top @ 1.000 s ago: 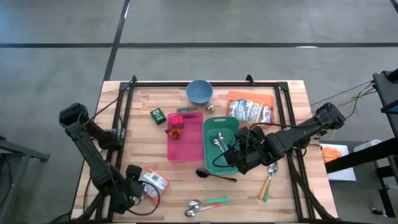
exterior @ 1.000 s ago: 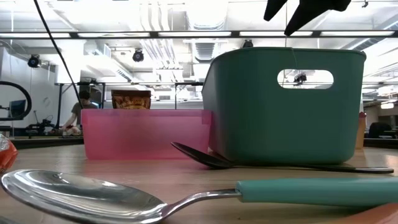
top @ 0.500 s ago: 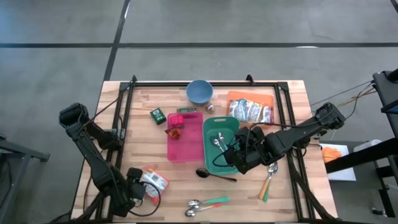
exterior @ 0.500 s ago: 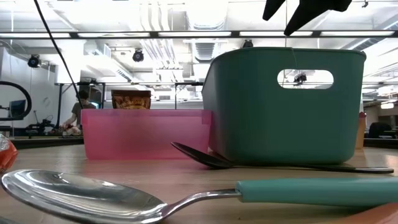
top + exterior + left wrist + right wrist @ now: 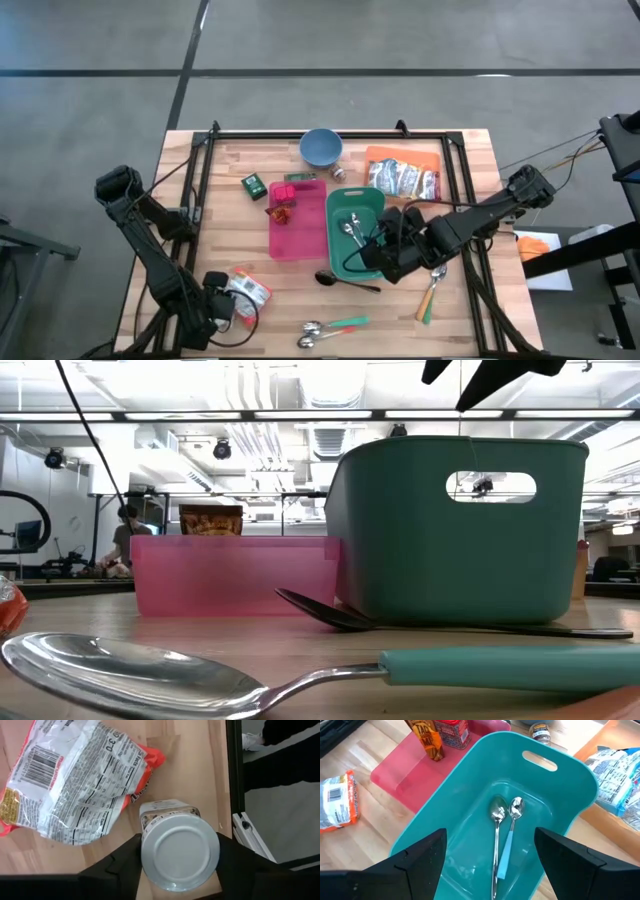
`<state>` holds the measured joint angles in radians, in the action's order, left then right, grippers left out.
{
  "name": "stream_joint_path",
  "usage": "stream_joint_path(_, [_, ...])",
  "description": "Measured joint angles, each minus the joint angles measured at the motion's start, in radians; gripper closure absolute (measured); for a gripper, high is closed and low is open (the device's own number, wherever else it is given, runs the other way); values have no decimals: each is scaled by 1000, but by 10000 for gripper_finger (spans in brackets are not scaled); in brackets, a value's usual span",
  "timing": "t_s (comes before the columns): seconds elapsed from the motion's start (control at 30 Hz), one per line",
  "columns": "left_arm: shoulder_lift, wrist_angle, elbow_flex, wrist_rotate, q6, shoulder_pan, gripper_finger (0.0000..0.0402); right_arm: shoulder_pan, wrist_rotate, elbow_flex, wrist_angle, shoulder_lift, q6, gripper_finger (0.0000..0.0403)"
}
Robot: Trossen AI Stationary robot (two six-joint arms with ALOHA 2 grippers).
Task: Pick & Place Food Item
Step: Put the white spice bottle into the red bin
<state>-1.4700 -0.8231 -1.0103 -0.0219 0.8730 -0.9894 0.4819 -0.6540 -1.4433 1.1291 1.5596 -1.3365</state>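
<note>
Down at the near-left corner of the wooden table (image 5: 470,160), the left gripper (image 5: 180,870) has its two dark fingers (image 5: 122,865) pressed against either side of a small jar (image 5: 179,851), half closed around its round silver lid, a clear grip on it. The jar sits upright on the bare planks, its printed label just peeking out beyond the smooth metal lid. Right beside it, almost touching, lies a crinkled foil snack bag (image 5: 75,785), white and orange with a barcode and fine print, puffed and creased. Over to the right arm: the right gripper (image 5: 490,865) hangs with its jaws spread wide and empty above the near end of the teal bin (image 5: 470,815), a glossy plastic tub with rounded corners and a slot handle. Inside it lie two spoons (image 5: 502,832) side by side, shiny steel bowls, one with a pale blue handle. Next to the teal bin sits the flat pink tray (image 5: 296,224), translucent plastic, with a couple of small packets standing at its far end. From table height, a big polished spoon (image 5: 130,675) with a teal handle lies in the foreground, and a dark spoon (image 5: 330,615) rests against the teal bin's base.
</note>
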Motion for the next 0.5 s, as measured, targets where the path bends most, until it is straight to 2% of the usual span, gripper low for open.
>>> stream_joint_path(0.5, [2,-15,-35,-61,127,0,215,30,0,0,-11,2,-19,105])
